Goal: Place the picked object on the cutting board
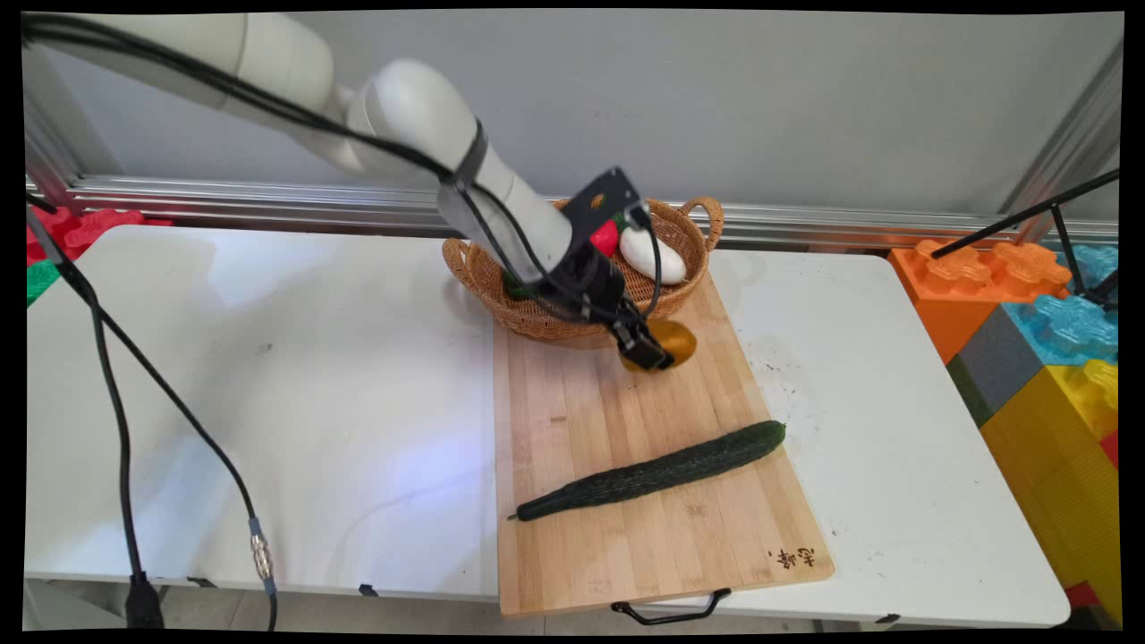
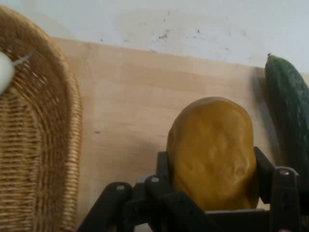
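Potato (image 2: 212,152), smooth, oval and yellow-brown, sits clamped between the two fingers of the black gripper (image 1: 651,351) just above the far end of a wooden cutting board (image 1: 626,537). The white arm reaches in from the upper left, slanting down over a woven wicker basket (image 1: 689,286) that holds a white oval object (image 1: 653,255) and something red (image 1: 606,238). A long, dark green, bumpy cucumber (image 1: 653,471) lies diagonally across the board on the white table (image 1: 268,402).
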You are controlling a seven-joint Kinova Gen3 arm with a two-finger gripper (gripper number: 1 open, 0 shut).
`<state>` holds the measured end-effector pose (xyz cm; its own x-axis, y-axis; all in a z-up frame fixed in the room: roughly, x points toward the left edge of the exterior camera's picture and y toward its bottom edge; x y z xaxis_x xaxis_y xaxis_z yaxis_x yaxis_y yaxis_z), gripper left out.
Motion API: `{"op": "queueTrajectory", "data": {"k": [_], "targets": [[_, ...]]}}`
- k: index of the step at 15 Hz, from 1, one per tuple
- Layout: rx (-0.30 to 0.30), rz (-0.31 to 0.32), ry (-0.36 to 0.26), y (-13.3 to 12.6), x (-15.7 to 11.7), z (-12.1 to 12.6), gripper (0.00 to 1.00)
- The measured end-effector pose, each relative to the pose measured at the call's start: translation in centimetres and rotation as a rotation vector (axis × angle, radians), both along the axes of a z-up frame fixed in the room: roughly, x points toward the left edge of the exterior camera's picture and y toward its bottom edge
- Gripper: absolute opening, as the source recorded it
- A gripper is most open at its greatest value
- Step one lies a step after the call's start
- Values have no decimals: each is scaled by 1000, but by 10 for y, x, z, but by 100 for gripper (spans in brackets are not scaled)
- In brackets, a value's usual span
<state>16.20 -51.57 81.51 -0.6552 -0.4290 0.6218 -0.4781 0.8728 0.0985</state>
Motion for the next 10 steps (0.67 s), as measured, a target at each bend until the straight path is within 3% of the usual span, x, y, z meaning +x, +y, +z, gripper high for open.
{"op": "queueTrajectory", "data": {"k": [5,10], "targets": [[13,7,1,6,-3,-38,0],[6,12,-4,10,-4,-52,0]]}}
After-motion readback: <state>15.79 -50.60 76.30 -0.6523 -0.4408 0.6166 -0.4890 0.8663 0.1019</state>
